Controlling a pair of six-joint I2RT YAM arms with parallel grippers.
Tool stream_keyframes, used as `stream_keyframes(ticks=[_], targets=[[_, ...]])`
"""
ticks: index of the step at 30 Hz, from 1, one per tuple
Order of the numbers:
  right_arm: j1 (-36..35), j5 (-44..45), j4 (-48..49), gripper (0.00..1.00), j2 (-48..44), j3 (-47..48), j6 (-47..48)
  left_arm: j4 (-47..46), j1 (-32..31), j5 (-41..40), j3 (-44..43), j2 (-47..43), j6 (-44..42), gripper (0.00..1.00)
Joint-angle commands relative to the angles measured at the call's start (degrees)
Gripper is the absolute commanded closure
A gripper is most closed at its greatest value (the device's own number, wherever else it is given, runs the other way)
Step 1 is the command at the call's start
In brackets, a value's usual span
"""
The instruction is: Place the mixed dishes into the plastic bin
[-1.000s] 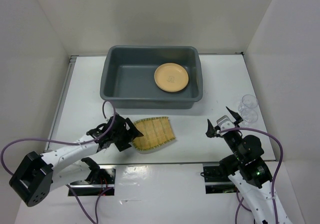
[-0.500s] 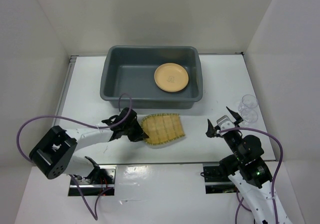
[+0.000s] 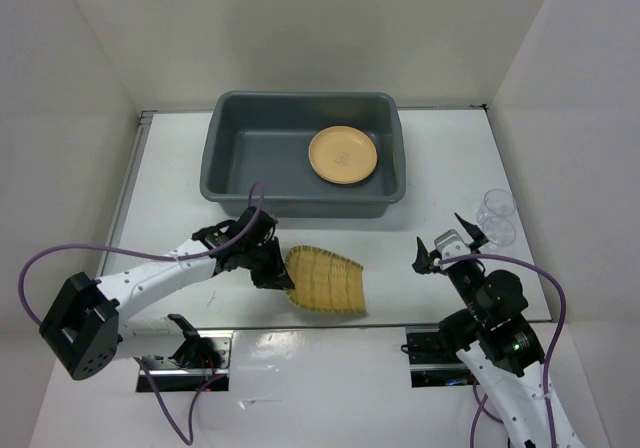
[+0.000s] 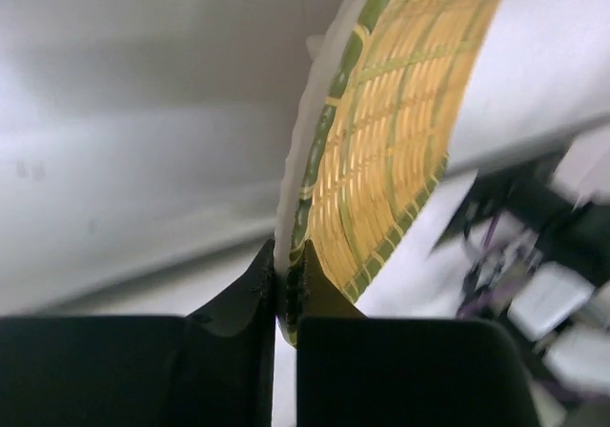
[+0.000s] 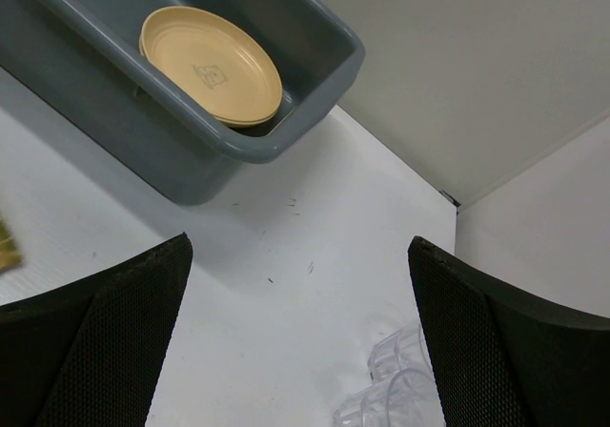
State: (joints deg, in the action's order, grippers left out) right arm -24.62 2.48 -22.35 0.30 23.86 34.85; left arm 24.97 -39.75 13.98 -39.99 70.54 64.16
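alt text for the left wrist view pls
The left gripper has its black jaws shut on the green rim of a woven bamboo tray, held on edge and rising to the upper right with its golden weave facing the camera. Purple cables show blurred at lower right.

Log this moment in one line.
left tool: shut on bamboo tray, outside bin | right tool: open, empty | plate: in bin | cups: on table

**White desk, white walls, not much else**

All around, a white desk (image 3: 450,168) is boxed in by plain white walls (image 3: 300,28) on three sides. A grey metal strip (image 3: 124,208) runs down the desk's left edge. At the near edge sit a metal plate (image 3: 222,351) on the left and another plate (image 3: 420,346) on the right. Tiny dark specks (image 5: 291,203) dot the surface.
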Motion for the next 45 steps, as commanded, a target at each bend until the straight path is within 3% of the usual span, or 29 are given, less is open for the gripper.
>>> stream_keyframes(ticks=[1,4,9,15,18,24,28,29,32,33,35,45], targets=[[-0.69,1.39,1.08,0.02,-1.26,-0.30,0.31,10.97,-1.03,12.79,-7.00,-1.99,-8.68,1.00],[-0.69,1.39,1.08,0.02,-1.79,-0.30,0.31,16.67,-1.56,15.01,-13.34,-1.47,-12.82,1.00],[-0.69,2.53,1.61,0.02,-1.79,-0.30,0.31,17.22,-1.04,22.83,-27.91,0.02,-18.89,1.00],[-0.69,2.53,1.61,0.02,-1.79,-0.30,0.31,16.95,6.25,29.87,-49.01,9.86,-23.29,1.00],[-0.69,2.53,1.61,0.02,-1.79,-0.30,0.31,17.47,13.45,31.90,-59.13,16.98,-24.35,1.00],[-0.69,2.00,1.61,0.02,-1.79,-0.30,-0.22,18.18,25.94,30.15,-79.51,40.05,-24.87,1.00],[-0.69,2.00,1.61,0.02,-1.79,-0.30,-0.22,27.90,27.71,30.14,-103.04,57.92,-27.33,1.00],[-0.69,2.00,1.61,0.02,-1.79,-0.30,-0.22,30.37,27.71,30.14,-115.37,61.69,-27.33,1.00],[-1.21,2.53,2.13,0.02,-2.31,-0.30,-0.74,37.16,27.71,32.41,-135.91,77.69,-23.39,1.00],[-1.22,2.53,2.13,0.02,-2.32,-0.30,-0.75,34.64,28.23,34.08,-133.36,77.73,-22.60,1.00],[-1.22,2.53,2.13,0.02,-2.32,-0.30,-0.75,34.69,27.45,29.80,-137.78,81.57,-22.59,1.00],[-1.22,2.53,2.13,0.02,-2.32,-0.30,-0.75,31.72,26.91,33.92,-139.40,89.50,-18.47,1.00]])
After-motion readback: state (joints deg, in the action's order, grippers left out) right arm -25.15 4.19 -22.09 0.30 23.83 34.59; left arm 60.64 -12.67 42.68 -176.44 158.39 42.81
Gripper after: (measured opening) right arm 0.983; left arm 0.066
